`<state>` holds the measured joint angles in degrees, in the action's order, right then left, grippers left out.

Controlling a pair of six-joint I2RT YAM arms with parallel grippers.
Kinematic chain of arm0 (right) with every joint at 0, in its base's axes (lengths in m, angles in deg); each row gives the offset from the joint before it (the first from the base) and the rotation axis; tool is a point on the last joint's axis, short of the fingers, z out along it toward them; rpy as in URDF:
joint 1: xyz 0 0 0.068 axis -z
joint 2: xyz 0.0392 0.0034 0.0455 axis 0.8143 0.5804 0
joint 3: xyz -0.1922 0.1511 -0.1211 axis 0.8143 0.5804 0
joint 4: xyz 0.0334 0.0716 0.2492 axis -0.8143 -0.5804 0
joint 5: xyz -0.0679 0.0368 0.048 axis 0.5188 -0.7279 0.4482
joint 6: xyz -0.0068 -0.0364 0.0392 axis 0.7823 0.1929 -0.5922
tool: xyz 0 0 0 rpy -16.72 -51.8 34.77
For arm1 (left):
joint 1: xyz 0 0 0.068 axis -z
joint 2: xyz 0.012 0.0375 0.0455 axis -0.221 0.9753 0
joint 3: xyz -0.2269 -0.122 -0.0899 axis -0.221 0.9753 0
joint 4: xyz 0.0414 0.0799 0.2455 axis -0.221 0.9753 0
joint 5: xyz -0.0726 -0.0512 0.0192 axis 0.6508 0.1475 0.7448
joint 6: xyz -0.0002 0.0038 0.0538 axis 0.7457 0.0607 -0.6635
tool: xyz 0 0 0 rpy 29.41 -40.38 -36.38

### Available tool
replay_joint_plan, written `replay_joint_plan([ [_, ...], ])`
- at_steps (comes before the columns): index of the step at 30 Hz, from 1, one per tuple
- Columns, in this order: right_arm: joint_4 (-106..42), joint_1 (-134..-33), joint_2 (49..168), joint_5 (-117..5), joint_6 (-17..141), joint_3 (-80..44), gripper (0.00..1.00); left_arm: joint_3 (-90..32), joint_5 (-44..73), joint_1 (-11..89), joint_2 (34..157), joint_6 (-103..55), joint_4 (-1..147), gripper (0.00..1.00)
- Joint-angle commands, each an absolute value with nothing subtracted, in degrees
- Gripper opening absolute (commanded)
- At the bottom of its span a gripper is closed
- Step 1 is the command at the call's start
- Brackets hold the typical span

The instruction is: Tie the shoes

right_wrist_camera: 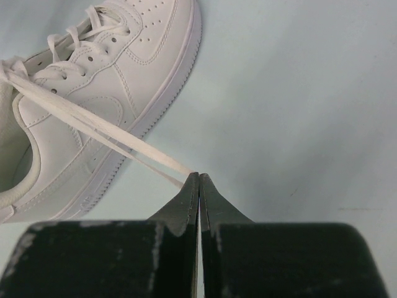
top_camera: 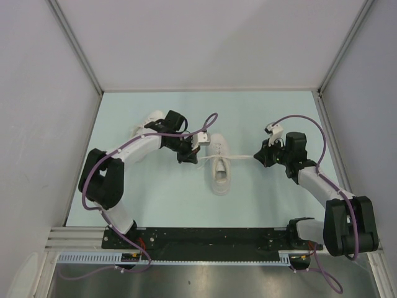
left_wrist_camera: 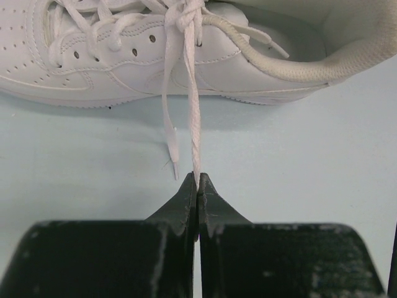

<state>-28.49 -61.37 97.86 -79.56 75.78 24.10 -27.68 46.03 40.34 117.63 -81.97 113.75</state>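
Nearest to the left wrist camera, the two black fingers of the left gripper were pressed fully together, and one thin white lace strand was pinched between their tips. This strand ran straight up to the knot area of the shoe. The shoe lay on its sole across the top of that view. A loose lace end hung just beside the held strand, with its tip resting on the table and apart from the fingers.

In the right wrist view, the right gripper was also closed tight. It gripped a doubled lace, which was stretched in a straight line to the eyelets of the same shoe.

From above, the shoe stood near the middle of the pale blue table, between both grippers, with its toe pointing away from the arm bases. The left gripper was close to the left side of the shoe. The right gripper was further off on the other side, and its lace was drawn taut across the gap. What looked like the second shoe lay partly hidden behind the left arm.
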Motion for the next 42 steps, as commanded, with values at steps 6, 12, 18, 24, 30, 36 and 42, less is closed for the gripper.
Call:
replay_joint_plan([
  [6,-26.4,-60.5,97.7,-78.4,77.7,24.5,0.0,-27.4,44.1,39.7,117.1,-81.4,114.2,0.0],
  [12,-24.8,-63.0,96.6,-82.2,72.0,21.8,0.0,-28.7,46.7,39.8,118.2,-76.5,110.6,0.08],
  [18,-24.0,-66.3,95.1,-81.6,69.2,19.0,0.0,-25.0,53.2,35.9,111.2,-71.6,102.1,0.52],
  [24,-23.3,-67.4,95.8,-80.3,69.2,18.0,0.0,-30.3,55.0,38.6,108.8,-84.8,109.4,0.53],
  [30,-24.4,-67.4,95.8,-79.5,68.1,17.4,0.0,-32.3,50.5,47.5,108.7,-95.9,112.5,0.5],
  [36,-25.9,-67.8,95.2,-79.0,67.5,17.4,0.0,-40.1,46.8,53.1,114.6,-116.7,126.8,0.47],
  [42,-26.3,-67.9,94.9,-78.7,67.7,17.4,0.0,-40.2,42.7,55.7,116.2,-127.3,129.9,0.47],
])
